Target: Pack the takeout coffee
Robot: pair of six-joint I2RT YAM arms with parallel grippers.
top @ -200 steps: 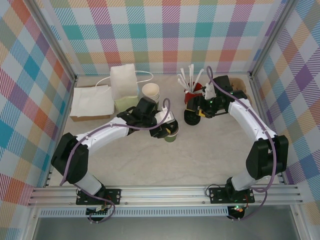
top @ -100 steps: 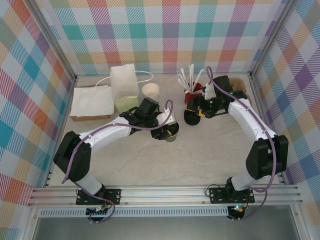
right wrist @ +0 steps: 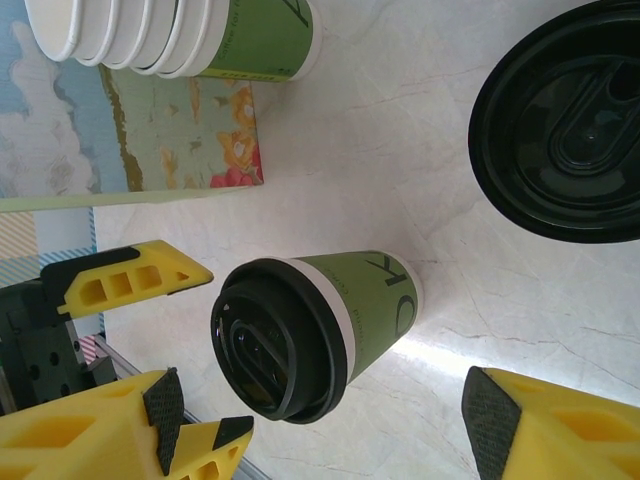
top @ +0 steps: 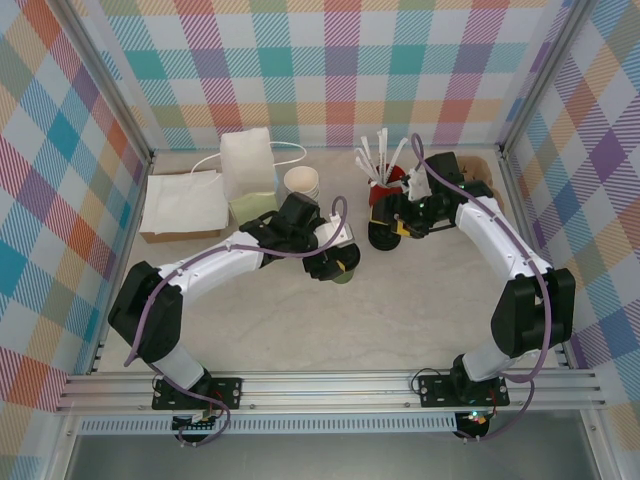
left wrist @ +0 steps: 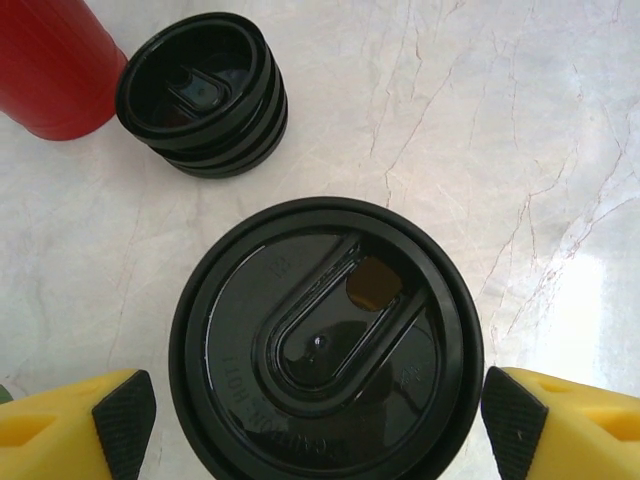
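Note:
The takeout coffee (top: 343, 272) stands upright mid-table, an olive-green cup (right wrist: 375, 300) with a black lid (left wrist: 325, 345). My left gripper (top: 338, 258) hovers right above it. In the left wrist view the left gripper (left wrist: 320, 420) is open, with a yellow finger on each side of the lid and narrow gaps between the pads (left wrist: 125, 420) and the rim. My right gripper (top: 395, 225) is open further right, by the lid stack. In the right wrist view the right gripper (right wrist: 328, 415) has nothing between its fingers, and the cup stands beyond them.
A stack of black lids (top: 383, 236) sits beside a red mug (top: 385, 185) of white sticks. Lidless green cups (top: 301, 180) are stacked at the back next to a white bag (top: 247, 170). Napkins (top: 182, 200) lie at the left. Checked walls enclose the table.
The left gripper's fingers have spread apart from the coffee's lid, and the cup stays where it was. The right gripper has widened slightly without moving away.

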